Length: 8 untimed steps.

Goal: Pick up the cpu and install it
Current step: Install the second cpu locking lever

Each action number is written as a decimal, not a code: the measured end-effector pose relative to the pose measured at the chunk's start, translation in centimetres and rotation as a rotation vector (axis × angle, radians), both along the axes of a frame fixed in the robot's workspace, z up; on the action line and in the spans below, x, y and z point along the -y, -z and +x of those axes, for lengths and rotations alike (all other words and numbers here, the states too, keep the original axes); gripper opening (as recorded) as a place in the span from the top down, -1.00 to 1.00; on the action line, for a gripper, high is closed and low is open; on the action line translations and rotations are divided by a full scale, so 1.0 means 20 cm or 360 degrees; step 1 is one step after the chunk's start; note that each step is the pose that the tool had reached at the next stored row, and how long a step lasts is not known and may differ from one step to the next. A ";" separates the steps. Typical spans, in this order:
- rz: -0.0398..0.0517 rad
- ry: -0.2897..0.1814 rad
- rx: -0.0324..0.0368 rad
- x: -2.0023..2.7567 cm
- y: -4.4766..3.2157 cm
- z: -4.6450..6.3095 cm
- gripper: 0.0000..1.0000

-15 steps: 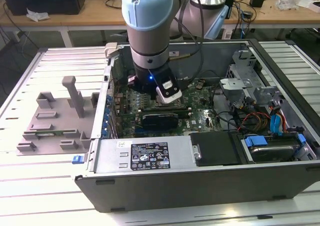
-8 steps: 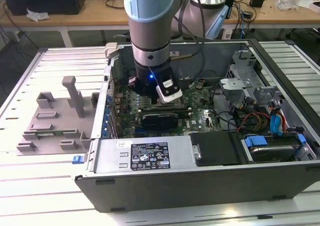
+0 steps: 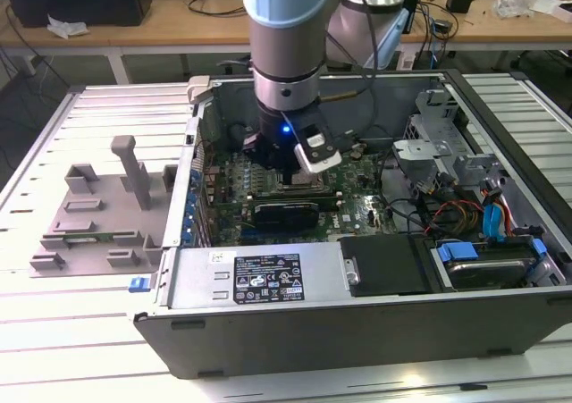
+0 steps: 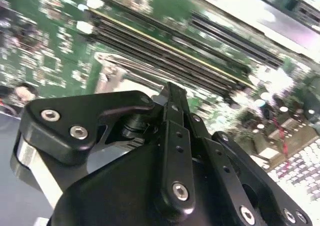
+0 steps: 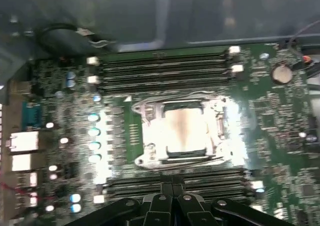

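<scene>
You see the cpu point(image 5: 184, 128) as shiny, smooth pale metal inside a bright metal socket frame point(image 5: 142, 113); middle left of the exterior view, a matt grey plastic tray point(image 3: 94, 211); the gripper point(image 4: 172, 98) is matt black.

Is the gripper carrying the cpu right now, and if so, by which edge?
No: the black gripper hangs over the motherboard socket, where a shiny square silver-grey cpu seems to lie already, apart from it.

The cpu point(image 5: 186, 129) sits in the socket point(image 5: 145, 110), between memory slots point(image 5: 165, 68).
</scene>
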State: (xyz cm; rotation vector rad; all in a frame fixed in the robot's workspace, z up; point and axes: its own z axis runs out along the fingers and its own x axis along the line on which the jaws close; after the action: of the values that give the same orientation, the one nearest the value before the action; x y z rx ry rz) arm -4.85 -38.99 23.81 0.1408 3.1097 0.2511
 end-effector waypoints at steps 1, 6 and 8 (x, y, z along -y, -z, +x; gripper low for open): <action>0.0000 0.0000 0.0000 -0.004 0.000 0.03 0.79; 0.0000 -0.0001 0.0000 -0.100 0.001 0.07 0.79; 0.0000 -0.0036 0.0000 -0.121 0.001 0.07 0.79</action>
State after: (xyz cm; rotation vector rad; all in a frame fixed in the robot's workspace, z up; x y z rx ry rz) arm -3.47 -36.57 23.78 0.1059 3.1129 0.2515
